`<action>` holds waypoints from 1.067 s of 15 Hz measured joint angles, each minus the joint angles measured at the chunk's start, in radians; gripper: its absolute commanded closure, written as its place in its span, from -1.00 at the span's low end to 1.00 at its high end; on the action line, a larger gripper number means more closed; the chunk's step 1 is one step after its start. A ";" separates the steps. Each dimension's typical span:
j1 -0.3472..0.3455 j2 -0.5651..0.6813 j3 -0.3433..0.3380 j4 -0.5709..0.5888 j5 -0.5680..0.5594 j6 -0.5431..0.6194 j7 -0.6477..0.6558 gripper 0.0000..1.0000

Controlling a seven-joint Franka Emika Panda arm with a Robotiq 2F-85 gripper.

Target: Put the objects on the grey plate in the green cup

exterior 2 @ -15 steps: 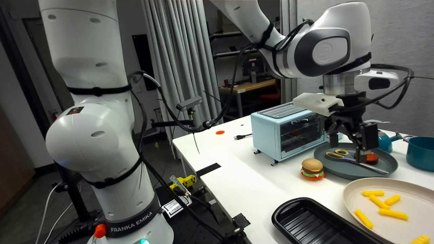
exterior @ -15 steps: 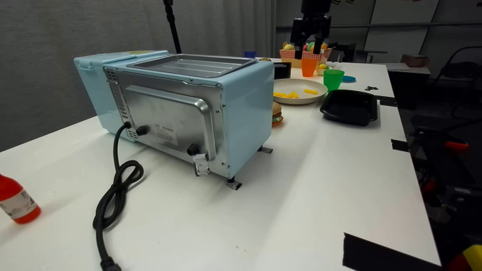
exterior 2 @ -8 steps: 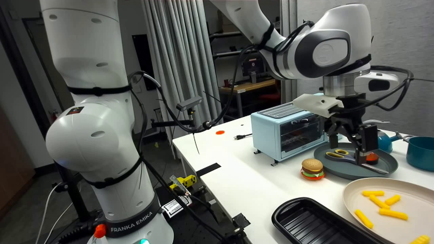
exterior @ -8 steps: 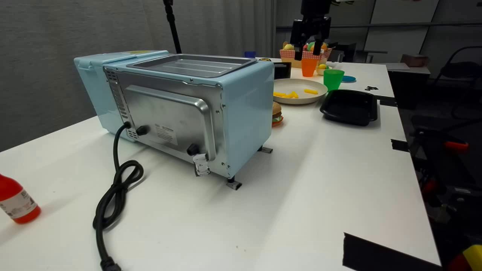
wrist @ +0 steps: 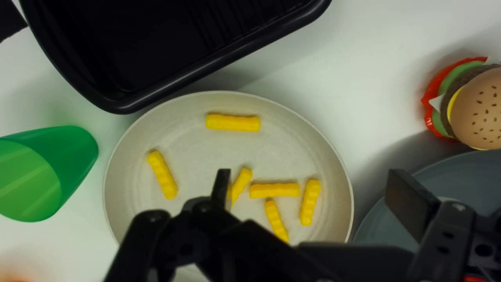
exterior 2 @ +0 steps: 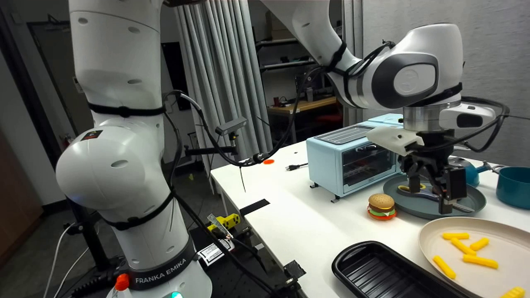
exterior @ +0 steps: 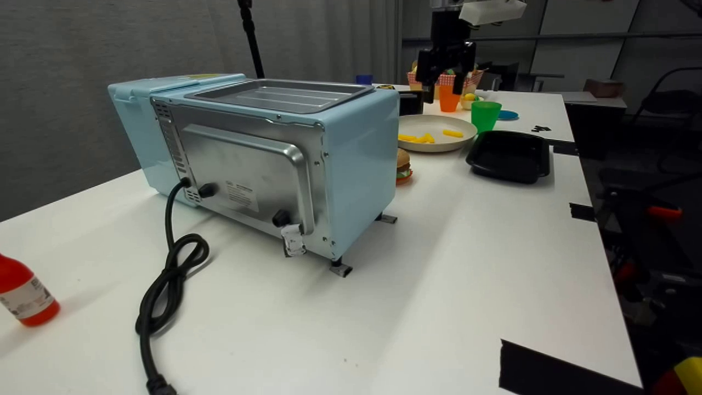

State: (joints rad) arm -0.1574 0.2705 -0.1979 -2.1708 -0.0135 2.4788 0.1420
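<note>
- The pincer [exterior 2: 430,199] hangs above the desk [exterior 2: 298,231], its jaws spread wide. By the wrist view, one jaw stands in front of the pale grey plate [wrist: 188,141] and the other in front of a darker plate [wrist: 462,180].
- On the pale grey plate lie the yellow pieces [wrist: 274,190], six that I can count: bright, stubby sticks with ridged sides, turned every which way. Four gather toward the darker plate; two lie off by themselves. One is partly hidden behind a jaw.
- The green cup [exterior: 486,117] stands upright just beside the pale grey plate, smooth-sided and wider at the mouth, with a sliver of white desk showing between.
- The black dish [exterior 2: 372,269] lies on the side toward the desk's long edge, the one facing the robot base [exterior 2: 161,271]. Its rim comes so near the plate's that I can't fairly tell whether they touch.
- The burger [exterior 2: 381,207] sits just beside the darker plate, in front of the blue oven [exterior 2: 325,163].
- Along that long edge, white desk runs in a broad strip from the black dish, past the burger, the blue oven and a band of black tape [exterior 2: 254,207], toward the corner.
- Out by the wall-side edge stands a teal pot [exterior 2: 515,188].
</note>
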 measured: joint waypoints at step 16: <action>-0.035 0.277 -0.001 0.246 0.082 0.000 0.068 -1.00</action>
State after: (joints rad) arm -0.1929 0.5471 -0.1988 -1.9250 0.0688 2.4792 0.2103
